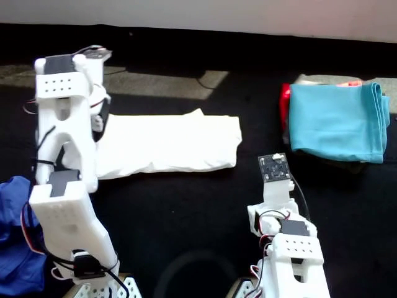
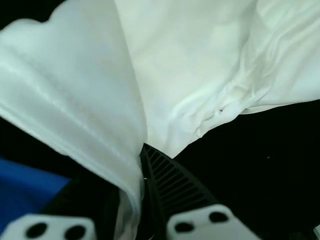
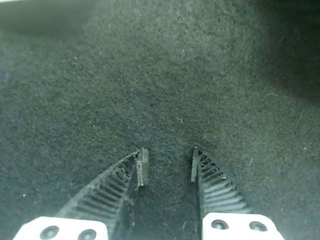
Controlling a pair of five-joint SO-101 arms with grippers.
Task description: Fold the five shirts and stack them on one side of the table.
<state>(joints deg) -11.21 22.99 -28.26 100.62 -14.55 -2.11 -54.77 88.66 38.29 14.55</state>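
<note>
The white shirt (image 1: 167,146) lies on the table (image 1: 186,211) as a long band, left of centre, with one end gathered up in the left gripper (image 2: 141,161). The main risk, as I judge it, lies with this largest piece. The hold is a thin pinch of cloth at the very edge, so a quick pull could slip the fabric out of the jaws. The whole band could also be dragged across the dark cover instead of turning over on itself. A crooked fold would then sit badly on the pile.

That pile, with the teal shirt (image 1: 338,121) on top and a red shirt (image 1: 285,105) showing beneath it, rests well apart at the far right. Carrying the white one across that gap with one arm could let it unroll. The blue shirt (image 1: 15,236) hangs crumpled at the near left edge, close to the left arm's base, and a sweeping elbow might catch it.

The left arm (image 1: 65,149) is stretched forward over the white shirt's left end, its claw clamped on the cloth. The right arm (image 1: 288,236) is tucked back near its base, with the right gripper (image 3: 167,167) low over bare table, jaws a little apart and holding nothing.
</note>
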